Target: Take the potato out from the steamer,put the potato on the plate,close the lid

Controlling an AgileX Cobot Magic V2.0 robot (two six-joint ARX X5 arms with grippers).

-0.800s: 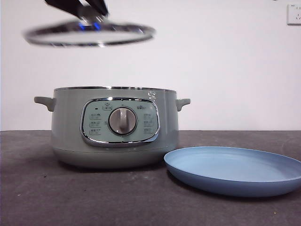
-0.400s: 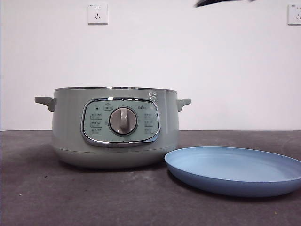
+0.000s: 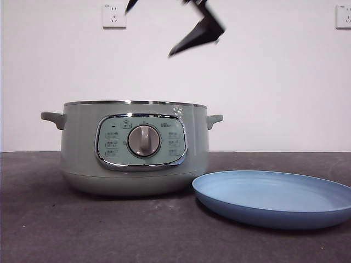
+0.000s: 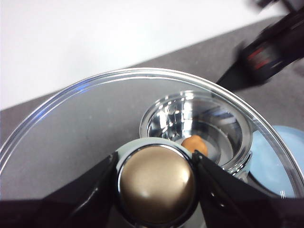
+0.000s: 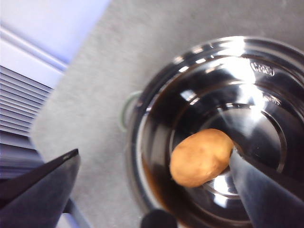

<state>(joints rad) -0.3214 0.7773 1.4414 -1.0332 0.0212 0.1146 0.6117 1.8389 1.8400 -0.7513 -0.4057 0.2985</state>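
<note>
Reaching in for the potato (image 5: 201,157) — lid (image 4: 95,118) held clear.
Right gripper (image 3: 164,30), jaws spread wide and empty, is hanging at frame top over the steamer (image 3: 133,148); left gripper (image 4: 156,183) is clamping the lid's knob — centre on the tuber.

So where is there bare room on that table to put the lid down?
Bare dark table lies in front of the pot and out to its handle side away from the plate. The plate itself is empty. Between pot and plate it is tight. The left end effector holds the lid by its knob.
</note>
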